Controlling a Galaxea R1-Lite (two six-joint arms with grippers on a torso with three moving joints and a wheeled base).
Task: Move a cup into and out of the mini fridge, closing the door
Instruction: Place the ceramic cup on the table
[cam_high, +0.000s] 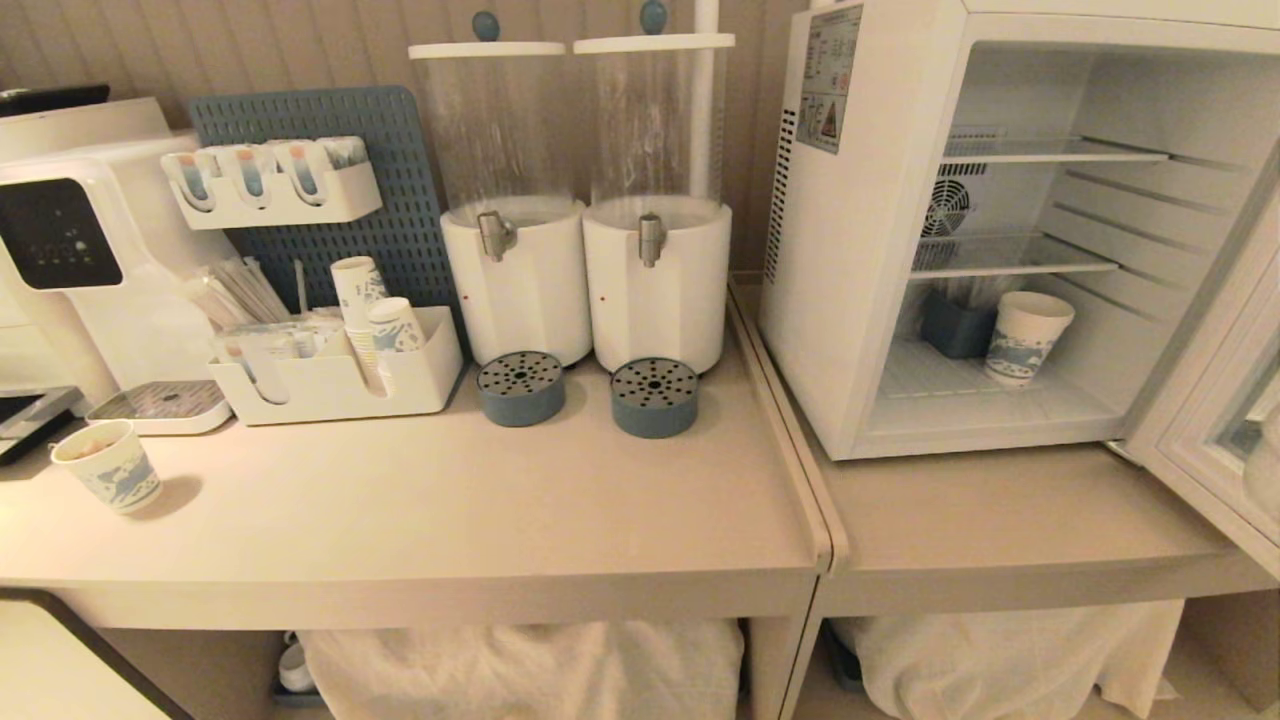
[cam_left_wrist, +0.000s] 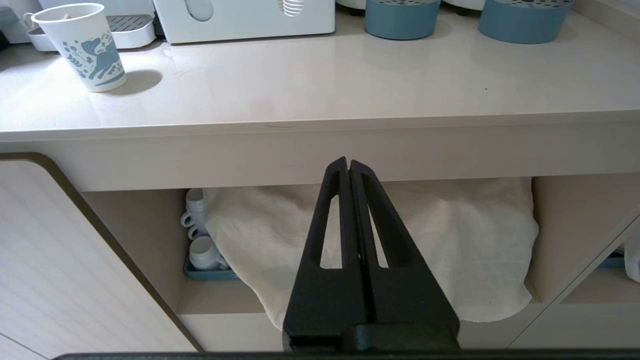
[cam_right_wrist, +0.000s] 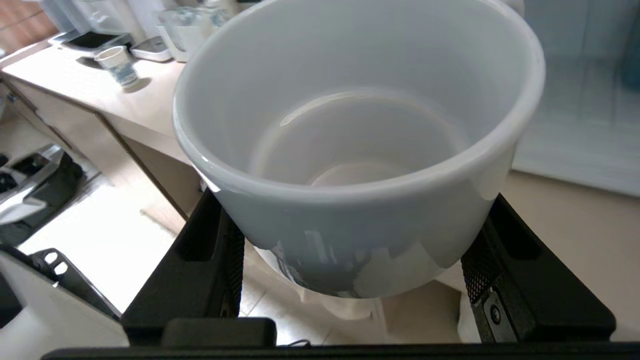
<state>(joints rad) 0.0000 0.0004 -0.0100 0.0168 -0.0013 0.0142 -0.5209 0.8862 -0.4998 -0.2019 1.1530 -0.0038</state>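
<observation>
White ceramic cup clamped in right gripper, clear of counter, beside open mini fridge.
Rigid, glazed, likely slippery and breakable; gripped across lower wall. Left gripper closed, empty, parked.

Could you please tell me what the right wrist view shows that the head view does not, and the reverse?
Only the right wrist view shows the right gripper clamped on the empty white cup, fingers on either side of its lower body. Only the head view shows the mini fridge with its door swung open and a paper cup inside, plus the two drink dispensers. Both show the patterned paper cup on the counter.
</observation>
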